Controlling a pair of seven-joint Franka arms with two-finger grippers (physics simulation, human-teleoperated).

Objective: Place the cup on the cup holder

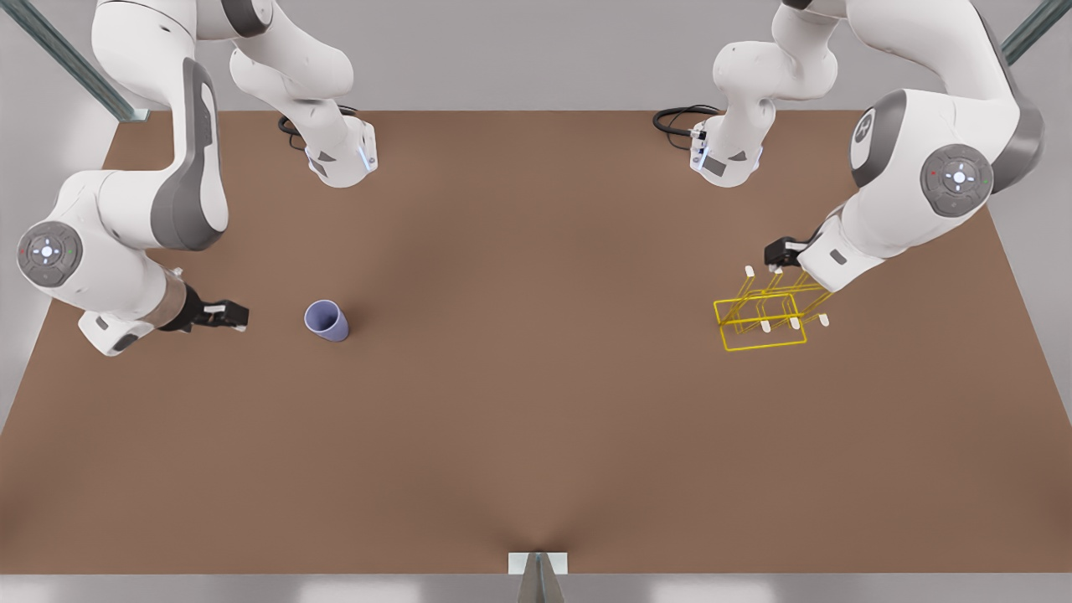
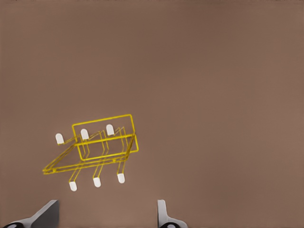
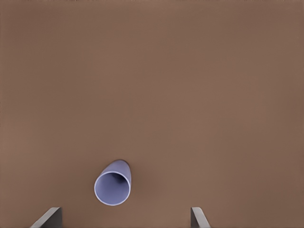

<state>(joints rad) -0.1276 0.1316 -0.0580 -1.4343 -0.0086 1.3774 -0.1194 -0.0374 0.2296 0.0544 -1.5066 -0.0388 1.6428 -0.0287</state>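
My right pincer (image 1: 239, 315) sits spread open beside the cup (image 1: 327, 321), left pincer (image 1: 775, 254) open over the holder (image 1: 762, 322); a sloppy approach could tip that cup.

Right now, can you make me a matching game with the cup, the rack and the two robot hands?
Things:
1. cup
2. cup holder
3. left gripper
4. right gripper

Descriptions:
A. yellow wire, white tips
B. open, near the cup
C. lavender-blue, standing on the table
D. open, over the rack

Pairs: 1-C, 2-A, 3-D, 4-B
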